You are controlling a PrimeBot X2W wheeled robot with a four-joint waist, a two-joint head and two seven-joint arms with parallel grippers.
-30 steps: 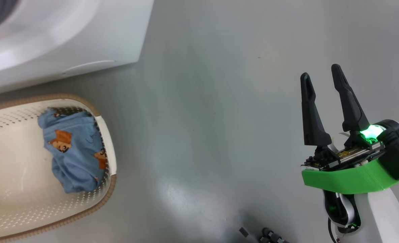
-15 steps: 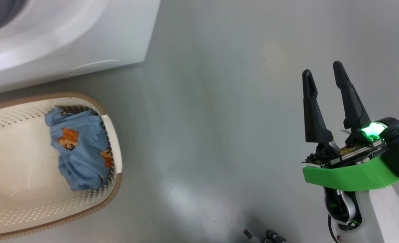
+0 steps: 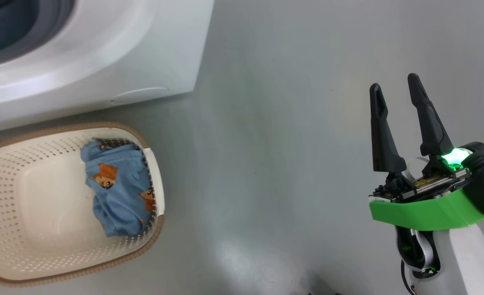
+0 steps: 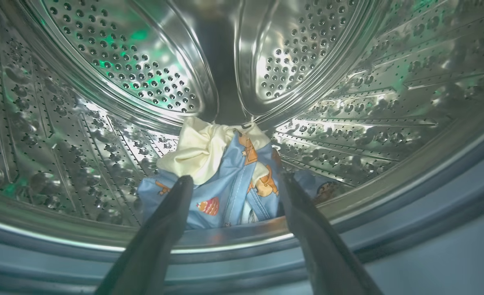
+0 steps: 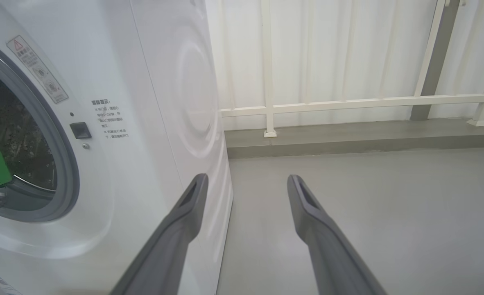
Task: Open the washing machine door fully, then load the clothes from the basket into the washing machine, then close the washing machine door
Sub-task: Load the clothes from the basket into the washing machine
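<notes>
Soft, light clothes (image 3: 117, 196), bunched at the right side of the basket (image 3: 4, 184), likely suit a top-fold pinch; left gripper (image 4: 234, 178) and right gripper (image 3: 394, 81) fingers stand spread apart.

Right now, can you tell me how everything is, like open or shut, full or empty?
Washing machine, mouth open.
Drum, holds a blue and cream bundle.
Basket, one blue garment left inside.
Left end effector, open, empty, at the drum's mouth.
Right end effector, open, empty, above the floor.
</notes>
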